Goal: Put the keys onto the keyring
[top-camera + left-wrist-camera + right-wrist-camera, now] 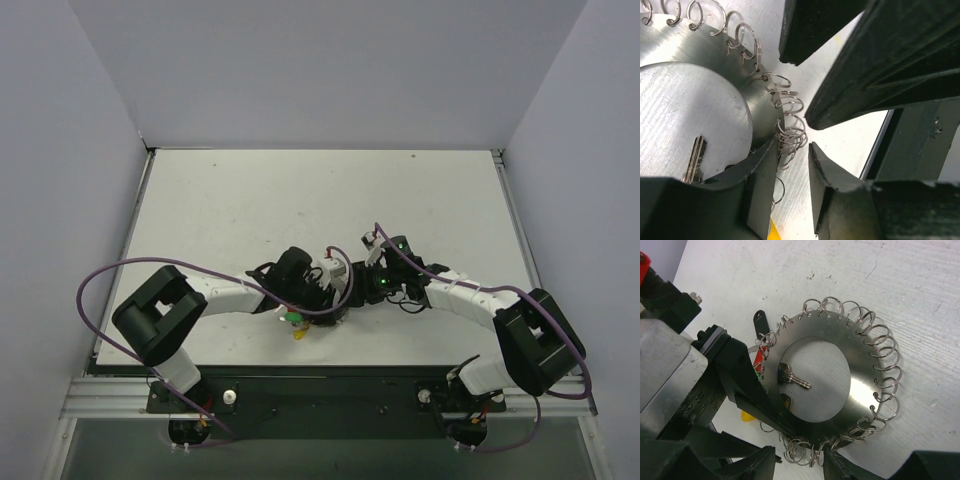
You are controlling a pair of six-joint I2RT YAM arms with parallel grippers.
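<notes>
Brushed metal keyring, matt table

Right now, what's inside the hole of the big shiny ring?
Inside the keyring hole lies one small silver key on the bare table. Its head is hidden under the left pincer.

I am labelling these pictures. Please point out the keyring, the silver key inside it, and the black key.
keyring (860,385): right wrist view, flat band, right side.
silver key (799,381): right wrist view, its blade.
black key (759,325): right wrist view, its head.
</notes>
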